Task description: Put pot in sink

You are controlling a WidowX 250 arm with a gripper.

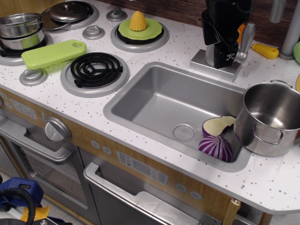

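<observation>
The shiny steel pot [270, 118] stands upright and empty at the right of the frame, on the sink's right rim. The grey sink [154, 101] lies in the middle, sunk in the counter [276, 178].

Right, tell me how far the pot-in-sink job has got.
Nothing looks done: the pot stands on the counter at the sink's right edge, overhanging the basin. Nothing is in hand; the gripper hangs by the faucet, away from the pot. Grasping and placing remain.

Gripper [224, 49] is seen as a black, boxy body; thin black cables and a small white marking are noted.
</observation>
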